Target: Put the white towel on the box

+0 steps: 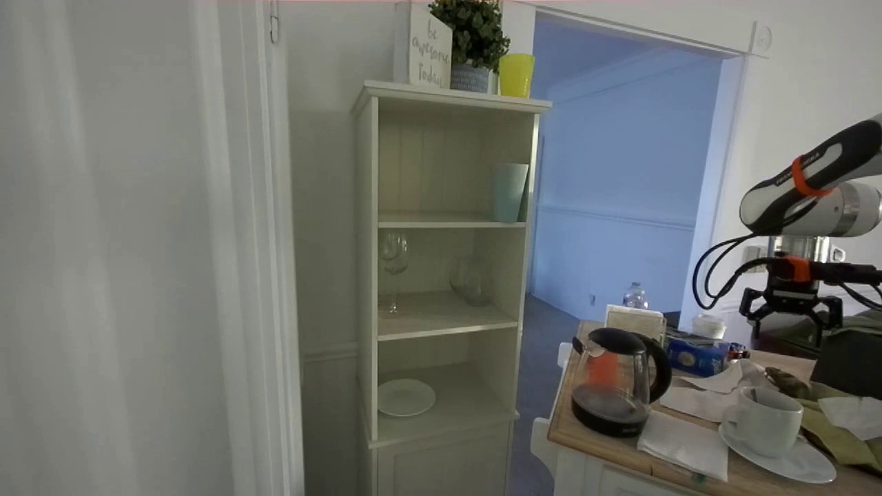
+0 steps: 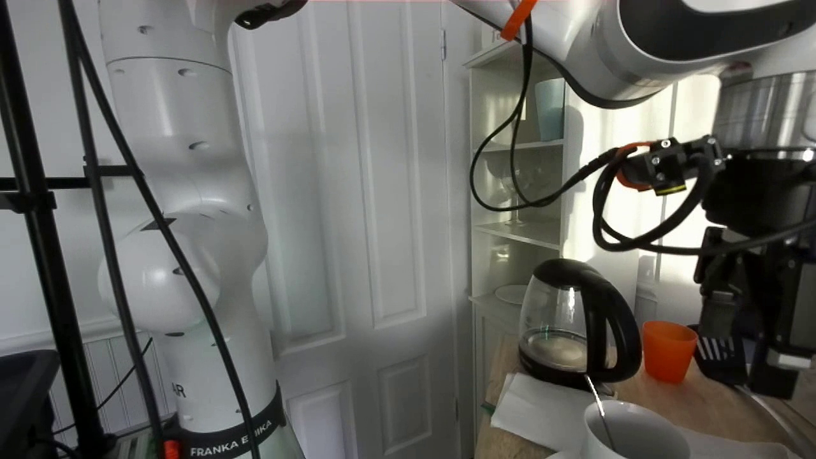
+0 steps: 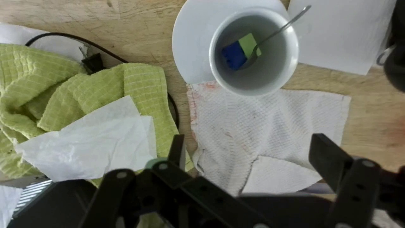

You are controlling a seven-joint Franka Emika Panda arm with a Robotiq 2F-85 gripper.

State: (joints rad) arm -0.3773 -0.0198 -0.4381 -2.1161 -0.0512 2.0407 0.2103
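The white towel (image 3: 250,126) lies wrinkled on the wooden table in the wrist view, with reddish stains and a folded-over corner. In an exterior view a white cloth (image 1: 699,403) behind the kettle seems to be it. My gripper (image 3: 248,148) is open and empty, its fingers spread over the towel's near part. In an exterior view the gripper (image 1: 787,335) hangs above the table, apart from the cloth. A blue box (image 1: 696,357) stands at the table's far side; whether it is the task's box I cannot tell.
A white mug (image 3: 253,52) with a spoon stands on a saucer (image 3: 193,41) touching the towel's edge. A green towel (image 3: 142,82) with white paper (image 3: 104,139) lies beside it. A glass kettle (image 2: 561,325), an orange cup (image 2: 669,350) and a black spatula (image 2: 720,357) stand or lie nearby.
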